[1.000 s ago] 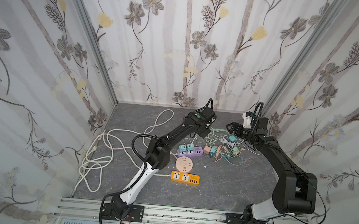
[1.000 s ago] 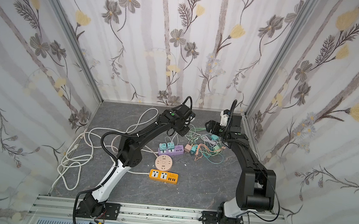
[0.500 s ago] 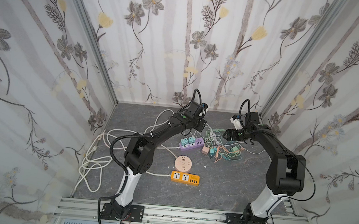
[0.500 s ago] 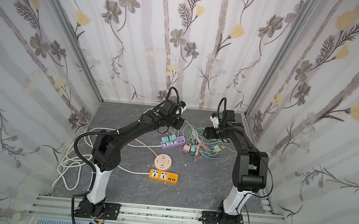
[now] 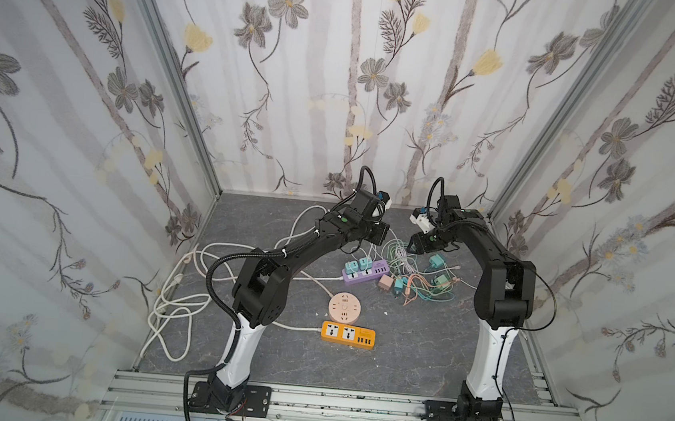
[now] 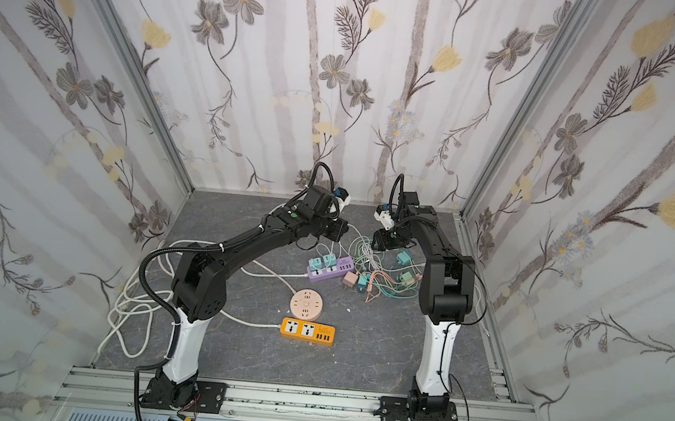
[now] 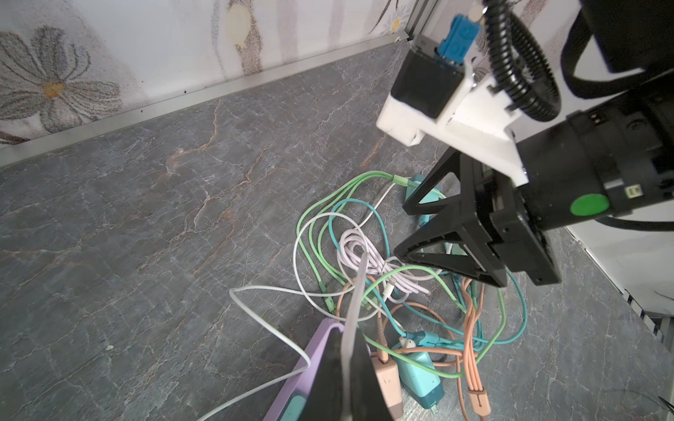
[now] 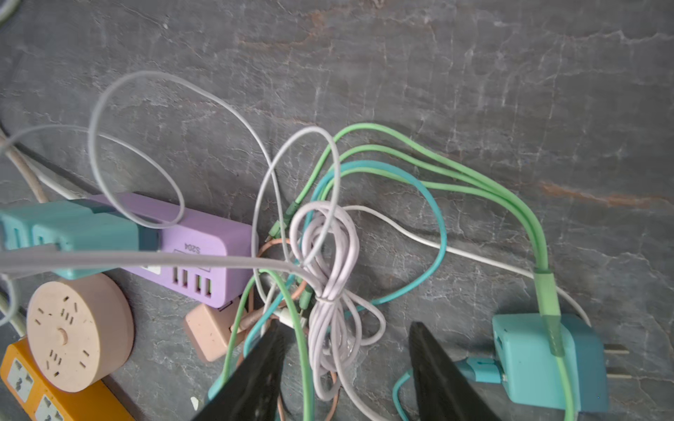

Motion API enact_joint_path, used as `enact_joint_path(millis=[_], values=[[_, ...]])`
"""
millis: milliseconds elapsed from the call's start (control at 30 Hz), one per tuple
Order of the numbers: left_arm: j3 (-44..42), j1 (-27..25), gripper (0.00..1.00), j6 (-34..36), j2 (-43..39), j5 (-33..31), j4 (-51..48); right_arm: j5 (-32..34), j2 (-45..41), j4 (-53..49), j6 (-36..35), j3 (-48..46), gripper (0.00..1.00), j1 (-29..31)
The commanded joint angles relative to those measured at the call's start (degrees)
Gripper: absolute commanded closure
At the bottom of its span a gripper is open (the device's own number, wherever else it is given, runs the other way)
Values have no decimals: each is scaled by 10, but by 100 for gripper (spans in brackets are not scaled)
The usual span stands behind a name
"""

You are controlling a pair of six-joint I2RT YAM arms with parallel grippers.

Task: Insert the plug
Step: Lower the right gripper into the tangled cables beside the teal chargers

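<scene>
The left hand point(image 7: 347, 339) is squeezed tight on a thin pale cable point(image 7: 359, 280). The cable runs straight from the hand to a lilac coil point(image 8: 328, 251) in the cable pile. The right hand point(image 8: 346, 326) has its fingers point(image 8: 445, 379) apart, one on each side of that coil, and I cannot see them touching it. Just beside one of those fingers the teal plug point(image 8: 539, 361) lies on the tabletop point(image 8: 474, 73). Its two metal pins point away from the pile, and a green cable point(image 8: 510, 204) lies over it. On the left side of the pile sits the purple power strip point(image 8: 204, 240) with two teal blocks point(image 5: 355, 265) plugged into it. A small pink charger point(image 8: 208, 335) is just beside its end. In both top views all this sits a little right of the middle, near the back wall point(image 5: 337, 95). Lower in the frame are the round pink socket point(image 5: 344, 309) and the orange power strip point(image 5: 348, 334), apart from the pile. Thick white cords point(image 5: 177, 301) loop along the tabletop's left edge. The lower middle and lower right of the tabletop are bare grey, down to the metal rail point(image 5: 331, 402).
</scene>
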Motion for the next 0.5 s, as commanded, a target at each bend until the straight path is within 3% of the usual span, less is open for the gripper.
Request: enact_joint_path(millis=[0, 233, 367, 467], values=[[-5, 7, 100, -8, -2, 6, 28, 29, 13, -41, 22, 12, 56, 9], [-20, 21, 100, -48, -14, 67, 60, 68, 74, -146, 61, 108, 56, 38], [-40, 24, 100, -58, -41, 100, 83, 68, 77, -146, 89, 118, 48, 48], [-54, 26, 100, -60, -61, 127, 100, 70, 79, -144, 95, 122, 49, 53]])
